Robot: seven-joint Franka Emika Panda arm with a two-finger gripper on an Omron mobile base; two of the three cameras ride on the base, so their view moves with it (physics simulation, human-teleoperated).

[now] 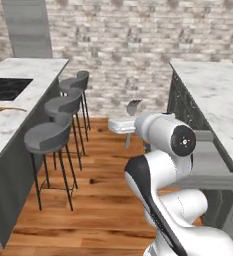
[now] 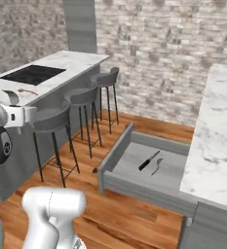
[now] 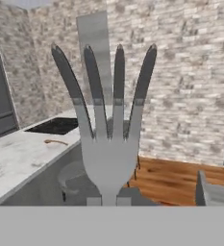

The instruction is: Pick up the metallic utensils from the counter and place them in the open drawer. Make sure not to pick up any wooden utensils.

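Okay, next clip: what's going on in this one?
The white arm is carrying a fork, tines up, with the jaws of its gripper shut on the handle. The open drawer already holds the black-handled knife and the spoon. The wooden spoon lies beside the cooktop on the island counter, untouched. The fork has not yet reached the drawer.

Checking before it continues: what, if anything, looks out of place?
Nothing stands out. The wooden spoon lies on the island counter, a knife and spoon lie in the open drawer, and the hand holds a fork.
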